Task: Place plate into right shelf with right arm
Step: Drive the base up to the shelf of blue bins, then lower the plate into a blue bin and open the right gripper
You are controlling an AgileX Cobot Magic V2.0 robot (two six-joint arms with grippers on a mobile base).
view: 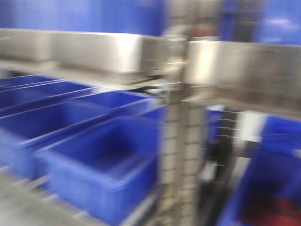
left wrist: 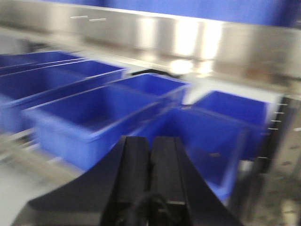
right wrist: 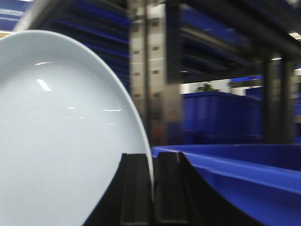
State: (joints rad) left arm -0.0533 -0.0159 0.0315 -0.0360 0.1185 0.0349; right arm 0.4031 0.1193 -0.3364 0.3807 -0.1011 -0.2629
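Only the right wrist view shows the plain white, round, shallow plate (right wrist: pixel 56 141). It stands on edge and fills the left half of that picture, its rim nipped between the two black fingers (right wrist: pixel 135 188) of the right arm's angular black pincer (right wrist: pixel 151 159), which is clamped on it. Just past the rim rises a perforated steel upright (right wrist: pixel 150 84), and low on the right runs the rim of a large blue plastic bin (right wrist: pixel 244 172), near the pincer; whether plate and bin touch I cannot tell. Behind stand more blue bins on dark shelving (right wrist: pixel 221 117).

The left wrist view gives instead the left arm's black pincer (left wrist: pixel 150 146), fingers pressed together with nothing between them, before a row of blue bins (left wrist: pixel 94 117) under a wide reflective steel rail (left wrist: pixel 188 40). Small marks on a post at the right (left wrist: pixel 278 117) are too blurred to read.

The front view takes in only the shiny stainless-steel rack (view: pixel 244 66), badly smeared: bright rails above, blue bins below, and something red (view: pixel 273 214) in the lower right bin, too blurred to name
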